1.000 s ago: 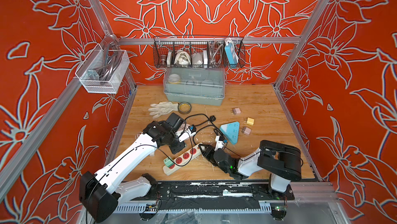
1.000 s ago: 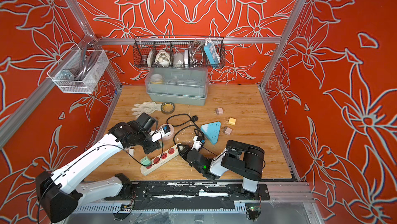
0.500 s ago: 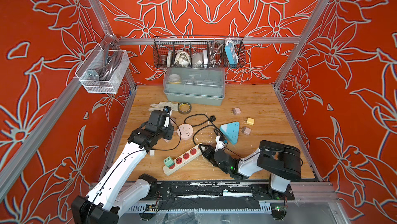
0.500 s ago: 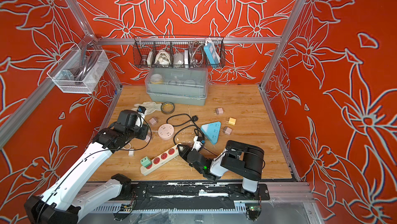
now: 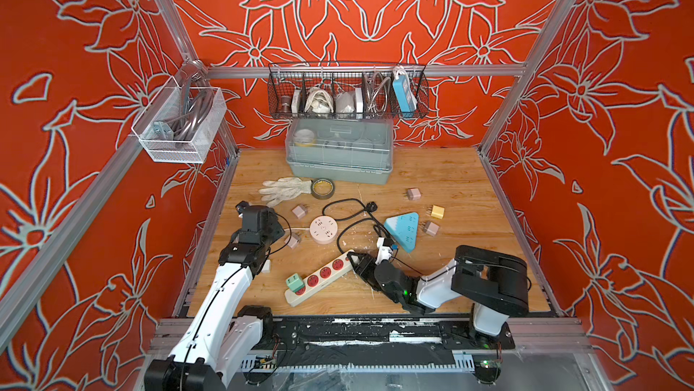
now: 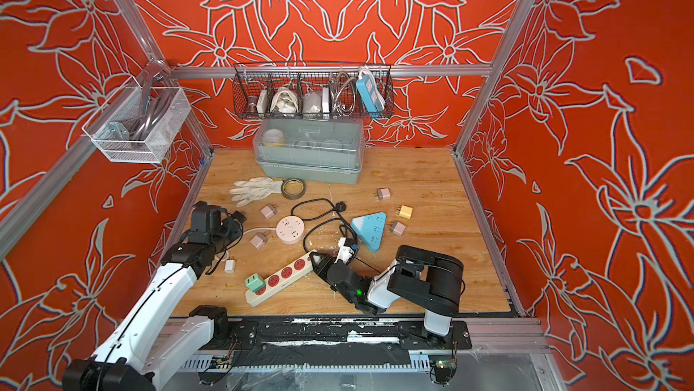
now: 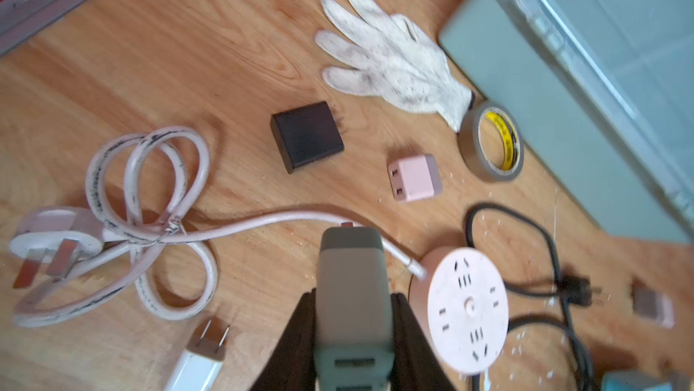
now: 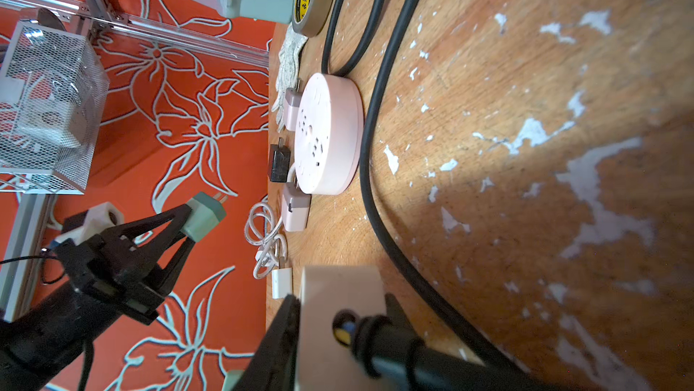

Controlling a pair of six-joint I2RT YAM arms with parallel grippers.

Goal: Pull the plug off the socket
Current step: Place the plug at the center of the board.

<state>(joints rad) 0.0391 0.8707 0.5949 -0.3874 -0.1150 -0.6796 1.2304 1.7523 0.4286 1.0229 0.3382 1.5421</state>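
The green plug (image 8: 205,216) hangs in the air above the table (image 5: 432,167), clear of every socket, at about 9 o'clock of the round pink socket (image 5: 323,229). It is a blocky grey-green adapter with two flat metal prongs standing out of one end. The left gripper (image 7: 353,297) pinches it by two sides, fingers pressed tight against its body.

At 6 o'clock of the round socket lies the white power strip (image 5: 319,280) with red outlets. The right gripper (image 5: 355,259) squeezes the strip's cable end between its fingers, and a second green plug (image 5: 294,282) sits near the strip's 8 o'clock end.

A second ago the left gripper was over the round socket, partly covering it. It has since swung off to 9 o'clock, and the socket's face shows whole.

At 12 o'clock stands a grey box (image 5: 338,173) whose cloudy lid shows a pale roll (image 5: 304,137). Above it a wire basket (image 5: 276,107) holds a blue power strip (image 5: 403,94), a metal hose (image 5: 375,90) and white cable (image 5: 319,98). At 10 o'clock a mesh bin (image 5: 176,147) holds grey cables (image 5: 191,111).
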